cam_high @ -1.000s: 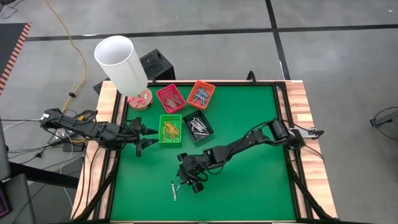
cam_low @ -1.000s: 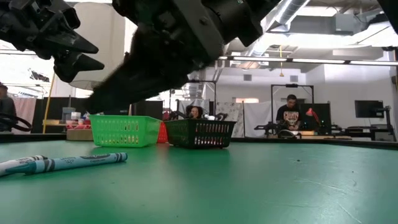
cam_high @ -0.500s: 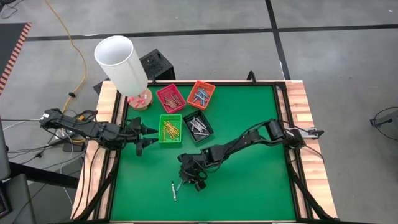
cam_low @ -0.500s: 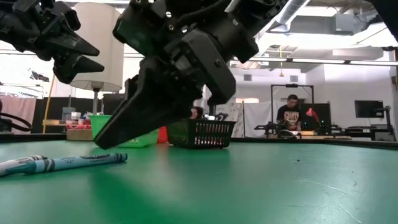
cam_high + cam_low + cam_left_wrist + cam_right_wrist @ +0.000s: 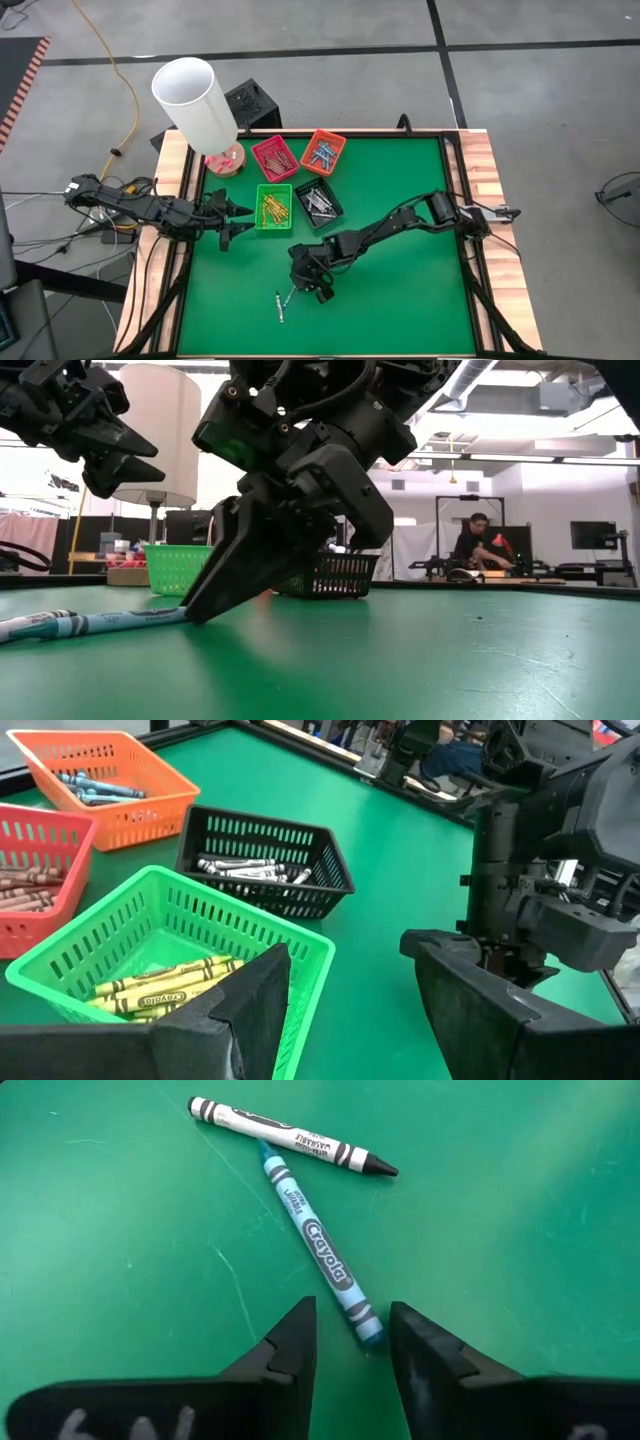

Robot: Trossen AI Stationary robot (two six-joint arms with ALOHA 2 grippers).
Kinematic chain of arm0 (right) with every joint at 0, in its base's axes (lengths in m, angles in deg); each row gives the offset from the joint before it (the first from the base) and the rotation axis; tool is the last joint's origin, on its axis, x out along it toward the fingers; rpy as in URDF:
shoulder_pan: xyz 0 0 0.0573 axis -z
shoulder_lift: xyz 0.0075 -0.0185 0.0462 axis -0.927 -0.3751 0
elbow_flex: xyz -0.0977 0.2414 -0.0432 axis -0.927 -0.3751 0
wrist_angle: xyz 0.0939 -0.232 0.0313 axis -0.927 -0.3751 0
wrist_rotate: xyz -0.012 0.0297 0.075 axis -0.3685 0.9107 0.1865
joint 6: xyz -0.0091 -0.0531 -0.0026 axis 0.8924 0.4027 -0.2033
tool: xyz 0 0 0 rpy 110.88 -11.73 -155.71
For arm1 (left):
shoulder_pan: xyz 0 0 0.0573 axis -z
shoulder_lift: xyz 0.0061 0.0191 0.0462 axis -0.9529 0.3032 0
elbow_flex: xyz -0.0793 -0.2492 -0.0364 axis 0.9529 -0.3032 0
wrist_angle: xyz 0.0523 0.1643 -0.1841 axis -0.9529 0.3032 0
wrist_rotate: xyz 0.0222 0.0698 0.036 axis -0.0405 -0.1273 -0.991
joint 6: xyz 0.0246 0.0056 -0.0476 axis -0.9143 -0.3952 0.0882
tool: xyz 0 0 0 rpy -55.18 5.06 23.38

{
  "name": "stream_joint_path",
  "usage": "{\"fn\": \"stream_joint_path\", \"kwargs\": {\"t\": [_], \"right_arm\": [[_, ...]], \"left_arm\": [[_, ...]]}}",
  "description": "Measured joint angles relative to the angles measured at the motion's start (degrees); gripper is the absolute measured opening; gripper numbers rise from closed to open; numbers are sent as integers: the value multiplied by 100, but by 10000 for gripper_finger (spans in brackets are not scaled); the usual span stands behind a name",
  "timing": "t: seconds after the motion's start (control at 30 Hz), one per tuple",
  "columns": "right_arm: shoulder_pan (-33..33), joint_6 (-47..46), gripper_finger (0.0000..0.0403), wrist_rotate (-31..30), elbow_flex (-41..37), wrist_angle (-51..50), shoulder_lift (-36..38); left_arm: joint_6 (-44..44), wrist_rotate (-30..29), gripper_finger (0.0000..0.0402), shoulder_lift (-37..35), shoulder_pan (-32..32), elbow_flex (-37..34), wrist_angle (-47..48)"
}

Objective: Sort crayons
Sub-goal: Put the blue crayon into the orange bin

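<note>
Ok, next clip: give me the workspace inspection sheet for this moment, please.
Surface: green mat, wooden edging.
Job's things: blue crayon and white crayon loose on the mat, touching at one end; yellow crayons in green tray, white in black tray, blue in orange tray, brown in red tray.
Clutter: white lamp at the table's corner.
End effectors: right end effector down at the blue crayon's end, fingers straddling it, not yet shut; left end effector open beside the green tray.
Cables: yellow cable on the floor.
Surroundings: person at a far desk.
</note>
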Motion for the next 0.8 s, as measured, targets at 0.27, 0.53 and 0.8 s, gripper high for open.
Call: {"fn": "stream_joint_path", "kwargs": {"t": [0.27,0.53,0.8], "right_arm": [[0,-43,92,-48,0,-46,5],[0,-292,64,-63,2,-112,9],[4,-457,50,-68,7,-338,11]], "left_arm": [[0,0,207,0,0,-1,0],[0,1,207,0,0,-2,20],[3,1,207,-2,0,-4,134]]}}
